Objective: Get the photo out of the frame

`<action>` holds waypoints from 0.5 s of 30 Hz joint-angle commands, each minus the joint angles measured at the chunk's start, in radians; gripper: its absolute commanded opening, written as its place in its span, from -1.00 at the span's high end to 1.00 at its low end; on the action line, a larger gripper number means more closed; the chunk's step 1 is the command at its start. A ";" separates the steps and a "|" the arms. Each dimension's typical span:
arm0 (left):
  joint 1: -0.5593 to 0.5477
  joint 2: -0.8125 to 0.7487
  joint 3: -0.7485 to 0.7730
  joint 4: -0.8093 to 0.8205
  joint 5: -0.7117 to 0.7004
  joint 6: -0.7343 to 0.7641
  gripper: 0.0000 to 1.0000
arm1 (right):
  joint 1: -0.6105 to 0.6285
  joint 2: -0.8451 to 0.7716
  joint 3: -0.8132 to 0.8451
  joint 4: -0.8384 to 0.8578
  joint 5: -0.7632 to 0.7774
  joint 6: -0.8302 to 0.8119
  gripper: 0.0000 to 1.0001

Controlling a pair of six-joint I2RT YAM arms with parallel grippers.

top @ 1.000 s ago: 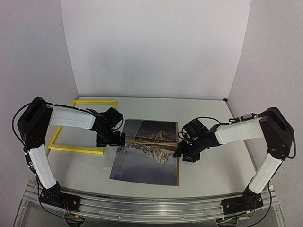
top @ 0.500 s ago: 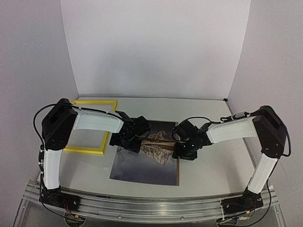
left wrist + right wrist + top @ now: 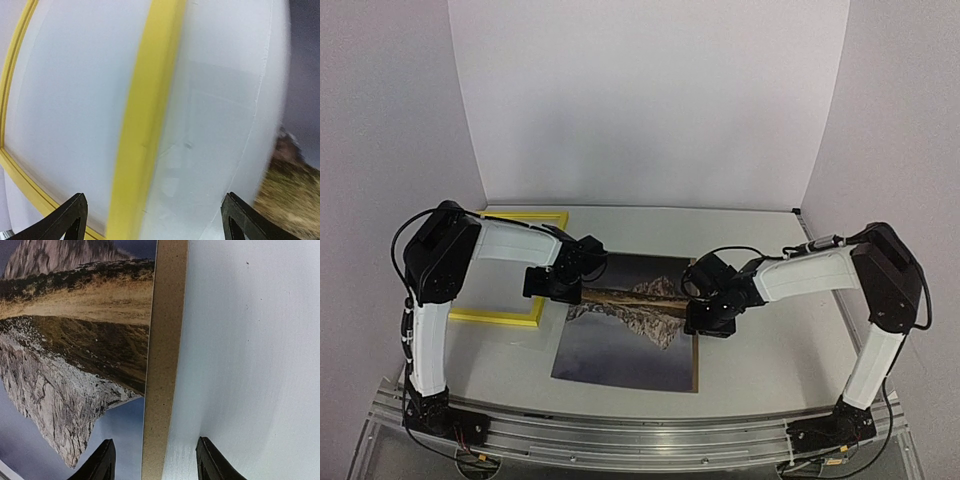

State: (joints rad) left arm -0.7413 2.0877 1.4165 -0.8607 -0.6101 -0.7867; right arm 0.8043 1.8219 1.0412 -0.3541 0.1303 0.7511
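Note:
The photo (image 3: 625, 335), mountains mirrored in dark water, lies flat at the table's centre, outside the frame. It also shows in the right wrist view (image 3: 75, 340) and at the right edge of the left wrist view (image 3: 297, 165). The yellow frame (image 3: 495, 318) lies empty at the left. My left gripper (image 3: 553, 287) is open and empty, low over the frame's right bar (image 3: 145, 120), which runs between its fingers. My right gripper (image 3: 710, 320) is open and empty at the photo's right edge. Its fingers (image 3: 102, 462) stand on either side of the brown cardboard strip (image 3: 165, 340).
The brown cardboard backing (image 3: 697, 365) lies under the photo and shows as a thin strip along its right side. A faint line of a clear sheet's edge (image 3: 260, 115) runs between frame and photo. A white backdrop (image 3: 650, 100) closes the table's far side.
My left gripper swung right over the photo's top left part, then back left to the frame's right bar. My right gripper stayed at the photo's right edge.

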 commanded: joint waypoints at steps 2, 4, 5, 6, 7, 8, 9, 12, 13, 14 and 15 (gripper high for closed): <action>0.070 -0.016 -0.055 -0.053 -0.024 0.016 -0.86 | 0.004 0.043 0.029 -0.022 0.019 -0.013 -0.04; 0.072 -0.003 -0.046 -0.055 -0.019 0.019 -0.86 | 0.003 0.045 0.033 -0.022 0.018 -0.013 -0.04; 0.072 0.000 -0.043 -0.053 -0.007 0.022 -0.86 | 0.003 0.045 0.036 -0.022 0.016 -0.013 -0.04; 0.072 -0.005 -0.047 -0.034 0.026 0.034 -0.86 | 0.003 0.044 0.038 -0.022 0.012 -0.012 -0.04; 0.072 -0.011 -0.051 -0.013 0.061 0.047 -0.86 | 0.003 0.043 0.041 -0.022 0.008 -0.011 -0.04; 0.072 -0.029 -0.062 0.021 0.111 0.072 -0.86 | 0.003 0.041 0.042 -0.022 0.003 -0.010 -0.04; 0.072 -0.059 -0.075 0.048 0.157 0.089 -0.86 | 0.003 0.038 0.044 -0.022 -0.001 -0.009 -0.04; 0.072 -0.174 -0.131 0.156 0.300 0.119 -0.86 | 0.004 0.018 0.040 -0.022 0.002 -0.001 -0.03; 0.073 -0.210 -0.143 0.176 0.330 0.118 -0.86 | 0.003 0.008 0.037 -0.022 0.008 0.000 -0.02; 0.073 -0.234 -0.151 0.192 0.352 0.115 -0.86 | 0.003 -0.003 0.034 -0.022 0.015 0.001 0.03; 0.073 -0.267 -0.157 0.201 0.359 0.111 -0.86 | 0.003 -0.010 0.030 -0.022 0.019 0.000 0.07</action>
State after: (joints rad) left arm -0.6630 1.9636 1.2876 -0.7586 -0.4217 -0.7097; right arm 0.8040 1.8366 1.0618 -0.3609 0.1364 0.7491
